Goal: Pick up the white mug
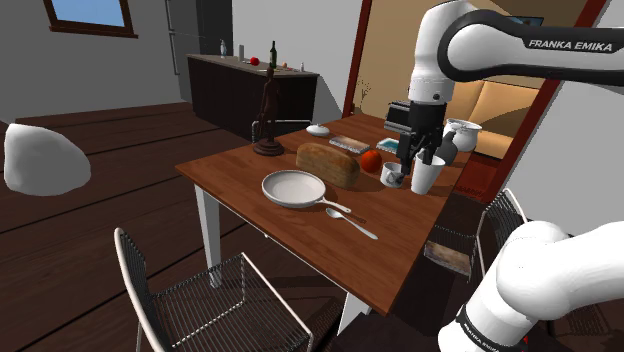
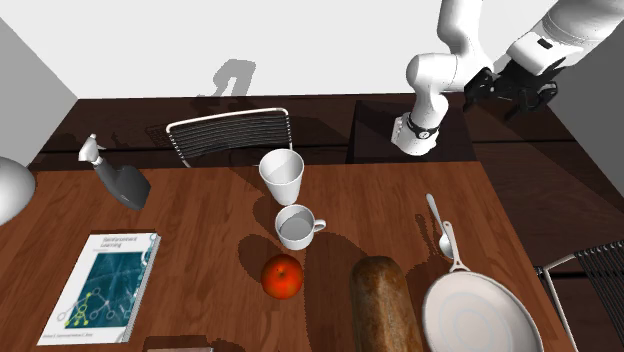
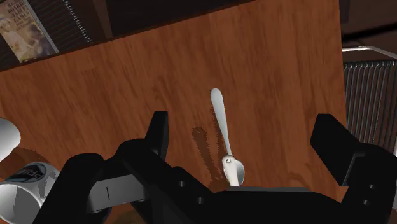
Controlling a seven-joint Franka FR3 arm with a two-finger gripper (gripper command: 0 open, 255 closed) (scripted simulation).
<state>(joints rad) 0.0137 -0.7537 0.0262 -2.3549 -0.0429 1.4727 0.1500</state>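
The white mug [image 2: 295, 227], handle out to one side, stands on the wooden table [image 2: 200, 230] between a taller white cup [image 2: 283, 177] and a red apple [image 2: 283, 276]. In the shoulder view the mug [image 1: 393, 176] sits just below my black gripper [image 1: 418, 160], which hangs above the table. In the wrist view my gripper [image 3: 243, 121] is open, its fingers wide apart with nothing between them. A spoon [image 3: 224, 130] lies on the wood far beneath that gap. The mug [image 3: 16, 197] shows off to the side, beyond one finger [image 3: 159, 130].
A bread loaf [image 2: 385, 300], a frying pan [image 2: 480, 315] and the spoon [image 2: 440, 225] lie on the second exterior view's right. A book [image 2: 105, 285] lies at its left. Wire chairs [image 1: 210, 300] stand at the table's edges. A dark statuette [image 1: 268, 120] stands at the far end.
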